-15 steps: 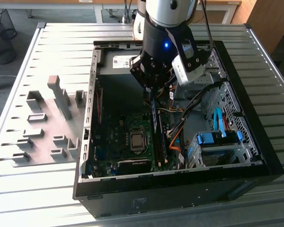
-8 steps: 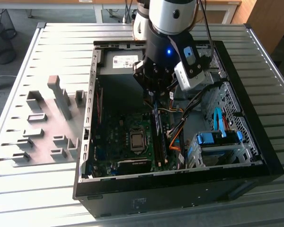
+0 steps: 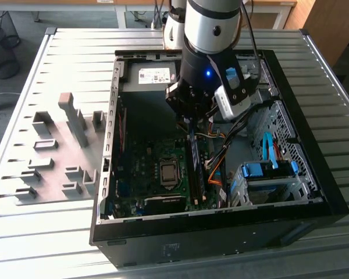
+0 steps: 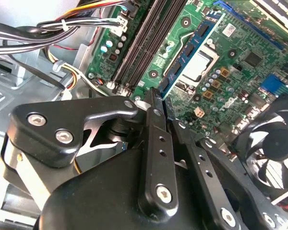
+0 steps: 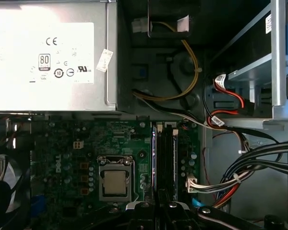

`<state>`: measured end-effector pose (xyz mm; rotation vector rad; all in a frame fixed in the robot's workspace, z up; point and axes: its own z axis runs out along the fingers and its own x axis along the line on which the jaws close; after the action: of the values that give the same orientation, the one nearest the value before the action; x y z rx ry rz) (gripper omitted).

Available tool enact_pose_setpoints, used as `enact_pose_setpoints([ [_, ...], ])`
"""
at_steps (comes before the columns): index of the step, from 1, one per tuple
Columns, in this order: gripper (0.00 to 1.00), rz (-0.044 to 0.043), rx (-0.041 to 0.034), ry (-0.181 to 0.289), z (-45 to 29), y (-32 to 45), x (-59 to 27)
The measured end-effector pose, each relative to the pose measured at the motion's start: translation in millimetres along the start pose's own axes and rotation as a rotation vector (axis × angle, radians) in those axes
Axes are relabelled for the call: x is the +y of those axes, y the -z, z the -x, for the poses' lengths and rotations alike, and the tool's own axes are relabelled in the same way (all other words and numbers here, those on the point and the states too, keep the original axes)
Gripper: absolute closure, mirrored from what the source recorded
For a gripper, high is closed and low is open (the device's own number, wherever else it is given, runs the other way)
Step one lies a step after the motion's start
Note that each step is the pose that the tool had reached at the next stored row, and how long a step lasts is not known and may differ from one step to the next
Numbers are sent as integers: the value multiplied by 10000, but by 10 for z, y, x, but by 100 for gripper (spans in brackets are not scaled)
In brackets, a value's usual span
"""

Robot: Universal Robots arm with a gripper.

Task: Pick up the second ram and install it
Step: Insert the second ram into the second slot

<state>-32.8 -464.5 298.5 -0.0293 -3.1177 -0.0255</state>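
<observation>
Near the centre of the exterior view, the gripper (image 3: 190,122) pinches the second ram (image 4: 186,56) edge-on over the motherboard's memory slots (image 5: 165,160), apparently mid-installation, needing exact alignment and firm downward seating.

Open black computer case (image 3: 314,192) on a ribbed grey metal surface (image 3: 75,52)

Inside lie a green motherboard (image 3: 141,168), a silver power supply box (image 5: 53,52) and light-blue plastic drive brackets (image 3: 267,170); grey fixture blocks (image 3: 72,116) stand on the exterior view's left.
</observation>
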Motion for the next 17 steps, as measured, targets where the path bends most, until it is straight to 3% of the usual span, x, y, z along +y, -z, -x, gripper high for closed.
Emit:
enact_pose_setpoints([
  [13,86,1,-2,-16,16,-235,-6],
  [17,86,-2,-1,-15,16,-242,-6],
])
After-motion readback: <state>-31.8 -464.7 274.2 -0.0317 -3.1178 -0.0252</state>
